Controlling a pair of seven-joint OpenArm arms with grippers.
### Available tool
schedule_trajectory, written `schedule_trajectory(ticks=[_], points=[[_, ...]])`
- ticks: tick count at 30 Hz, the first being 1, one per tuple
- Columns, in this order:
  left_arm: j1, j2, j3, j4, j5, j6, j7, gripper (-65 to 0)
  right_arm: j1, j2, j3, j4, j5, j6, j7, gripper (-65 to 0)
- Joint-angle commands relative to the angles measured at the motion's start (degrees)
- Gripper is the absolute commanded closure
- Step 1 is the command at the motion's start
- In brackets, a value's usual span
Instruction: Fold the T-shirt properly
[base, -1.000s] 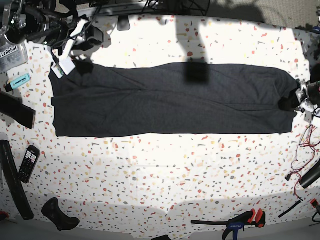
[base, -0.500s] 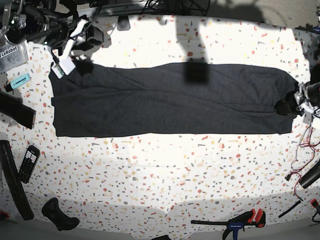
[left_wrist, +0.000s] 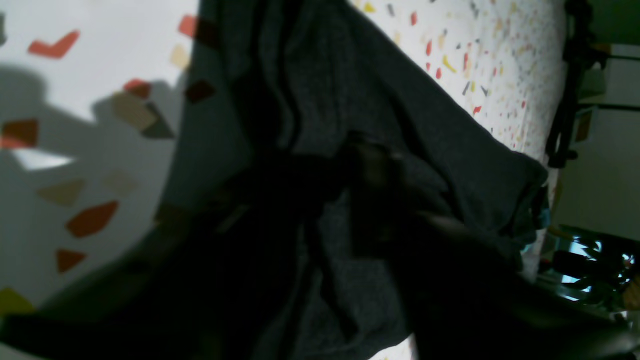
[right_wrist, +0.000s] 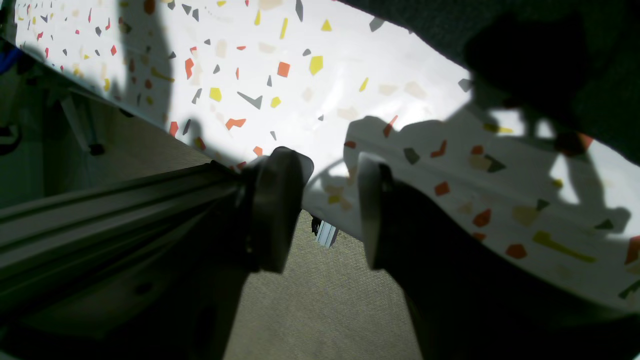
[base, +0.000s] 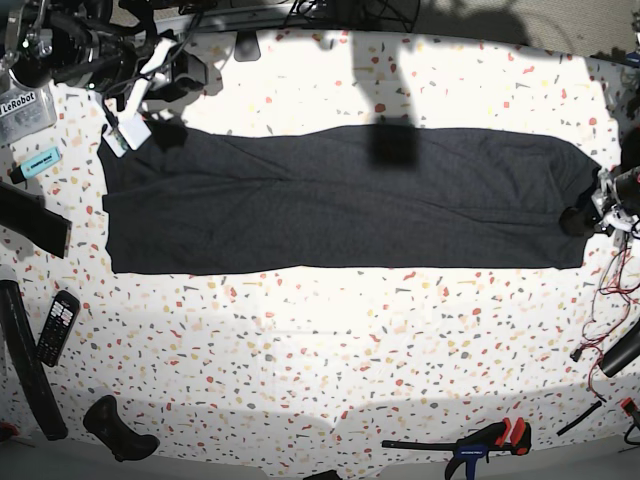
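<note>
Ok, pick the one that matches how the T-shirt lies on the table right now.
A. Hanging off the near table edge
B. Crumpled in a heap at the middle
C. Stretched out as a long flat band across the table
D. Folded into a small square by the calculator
C: in the base view the T-shirt lies flat as one long dark band across the speckled table, reaching from the right claw to the left claw.

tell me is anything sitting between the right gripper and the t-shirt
Nothing visible does. The right gripper hangs open at the table's far edge, with only bare speckled tabletop between it and the T-shirt corner. Nothing lies on the shirt itself.
</note>
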Motion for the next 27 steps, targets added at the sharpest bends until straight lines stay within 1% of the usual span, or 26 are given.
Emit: schedule_trajectory(ticks=[1,3,10,14,18,23,25,27], points=[[-0.98,-1.49,-0.31,0.59,-1.03,-0.43,-0.28,-9.6,0.15,0.61,0.37,1.16,0.96,0.28,0.85,-22.7],[-0.98,-1.49,-0.31,0.59,-1.05,-0.43,-0.31,-0.1,0.13,0.63,0.37,1.16,0.96,0.28,0.85,-22.7],[-1.46,-1.49,-0.33,0.87,-1.03,-0.43,-0.11,0.0,0.13,0.61,0.37,1.16,0.98,0.28,0.85,-22.7],[-1.92,-1.51,-0.33,2.36,-1.07,-0.43,3.41,0.0,0.13,0.61,0.37,1.16,0.96,0.28,0.85,-22.7],[-1.73,-1.49,-0.33,6.99,-1.05,-0.43,5.40,0.0,0.13,0.61,0.37,1.16,0.98,0.28,0.85,-22.7],[-1.27,-1.38,-0.33,14.53,-1.07,-0.43,10.62,0.0,0.13,0.61,0.37,1.16,0.98,0.28,0.85,-22.7],[-0.09,-1.11,-0.33,18.29,-1.09,-0.43,12.07,0.0,0.13,0.61,0.37,1.16,0.98,0.28,0.85,-22.7],[2.08,-0.42,-0.33,22.97,-1.05,-0.43,12.33,0.0,0.13,0.61,0.37,1.16,0.98,0.28,0.85,-22.7]])
